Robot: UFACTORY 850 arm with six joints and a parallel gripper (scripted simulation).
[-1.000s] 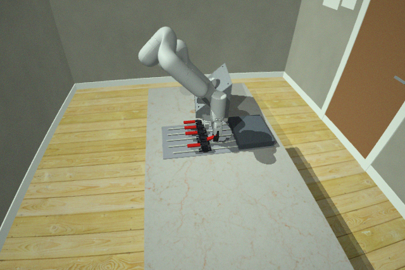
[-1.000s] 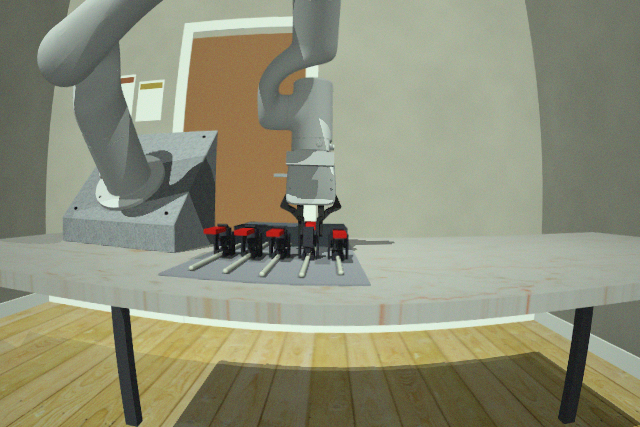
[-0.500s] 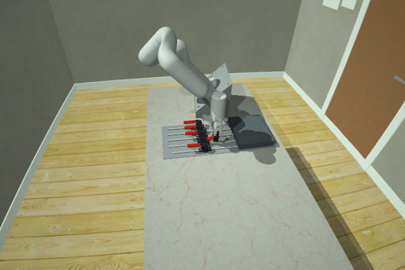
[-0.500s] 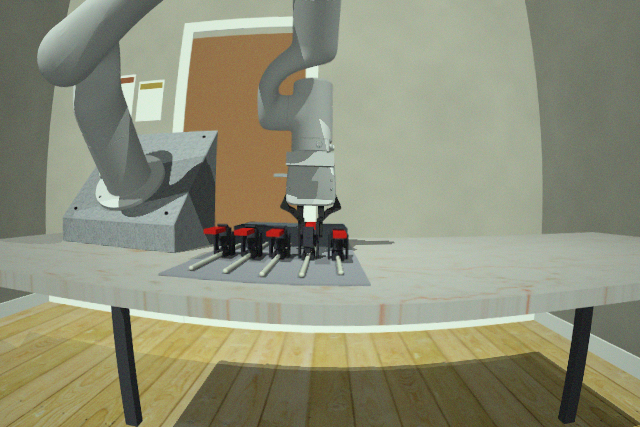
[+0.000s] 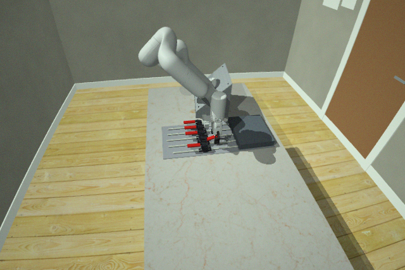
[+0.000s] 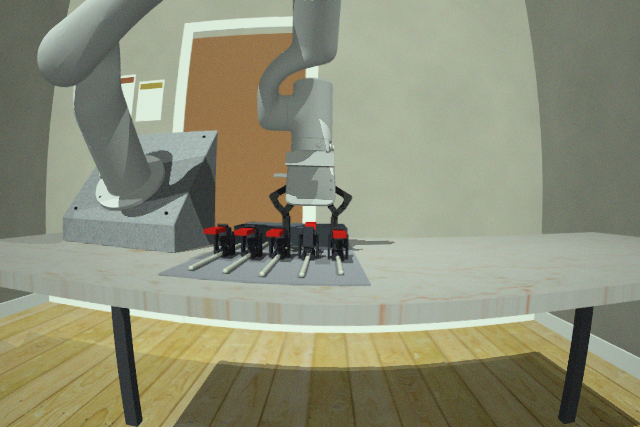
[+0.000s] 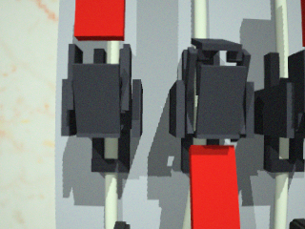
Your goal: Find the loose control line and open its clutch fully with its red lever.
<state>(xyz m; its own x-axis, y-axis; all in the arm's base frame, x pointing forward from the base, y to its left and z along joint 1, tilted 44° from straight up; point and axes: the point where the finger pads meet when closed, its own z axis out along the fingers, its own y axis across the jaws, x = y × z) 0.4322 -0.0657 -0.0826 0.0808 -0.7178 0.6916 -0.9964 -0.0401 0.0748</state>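
Observation:
Five pale control lines run through black clutches. The swung red lever (image 5: 211, 137) (image 6: 310, 225) (image 7: 214, 191) belongs to the second clutch (image 7: 221, 100) from the edge away from the robot base, and points toward the grey console (image 5: 253, 121). The other four levers point the opposite way, including the outermost red lever (image 5: 193, 145) (image 6: 339, 234) (image 7: 100, 19) and the middle line's lever (image 5: 191, 133) (image 6: 275, 232). My gripper (image 5: 217, 138) (image 6: 310, 228) (image 7: 210, 225) is open, with its fingers apart on either side of the swung lever. The inside of the console is hidden.
The clutches stand on a thin grey plate (image 5: 168, 155) (image 6: 188, 275) on the marble table (image 5: 228, 202) (image 6: 465, 272). Neighbouring clutches stand close on both sides of the swung one. The robot's slanted base (image 6: 118, 230) is beyond the far end of the row.

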